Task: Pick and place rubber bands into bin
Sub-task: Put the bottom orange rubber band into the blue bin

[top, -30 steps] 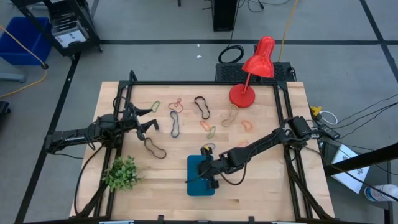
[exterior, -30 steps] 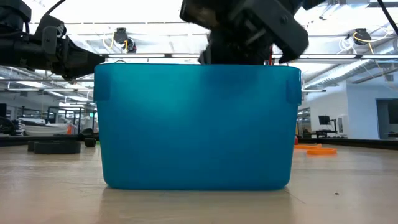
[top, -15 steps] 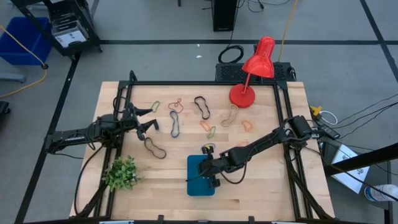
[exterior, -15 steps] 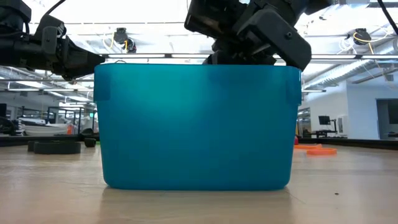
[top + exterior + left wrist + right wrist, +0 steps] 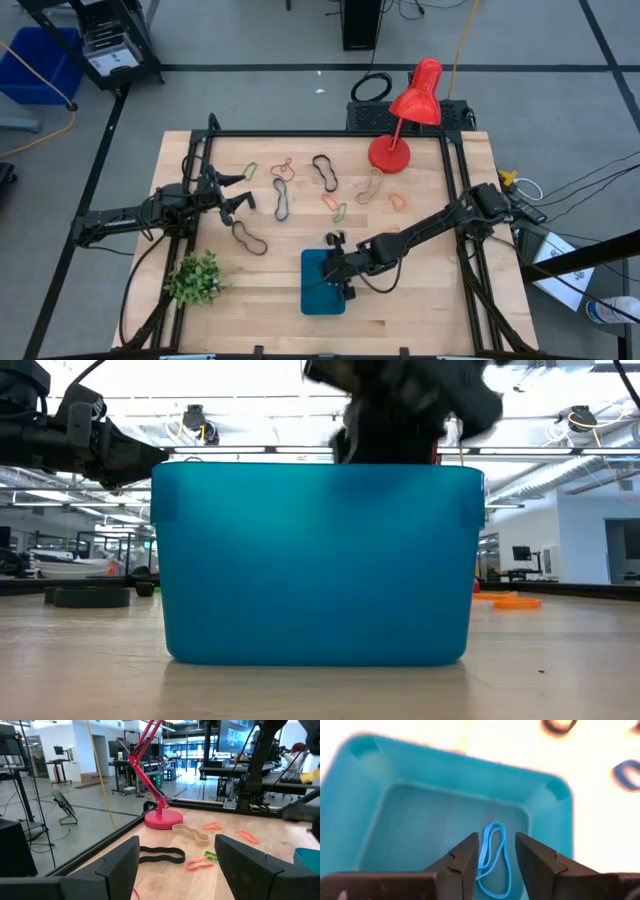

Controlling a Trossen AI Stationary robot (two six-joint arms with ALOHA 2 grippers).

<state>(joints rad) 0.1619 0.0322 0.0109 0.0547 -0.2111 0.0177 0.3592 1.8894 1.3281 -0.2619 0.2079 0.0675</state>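
Over the last second our right gripper point(image 5: 494, 851) parted its fingers above the bin point(image 5: 322, 283), and in the right wrist view a blue rubber band point(image 5: 492, 860) lay loose on the bin's floor between the open fingertips, no longer pinched. We judged that this band had been delivered, so one loop was done and the arm was free to go back for another. Against the earlier high view, the right arm had shifted only slightly at the bin's far edge, and nothing else on the table had moved. Our left gripper point(image 5: 236, 196) hung with its fingers wide apart and empty near a black rubber band point(image 5: 249, 237), just as it had a second before. About ten other bands point(image 5: 325, 172) stayed scattered on the wood between the bin and the red lamp point(image 5: 405, 115), so most of the job remained.
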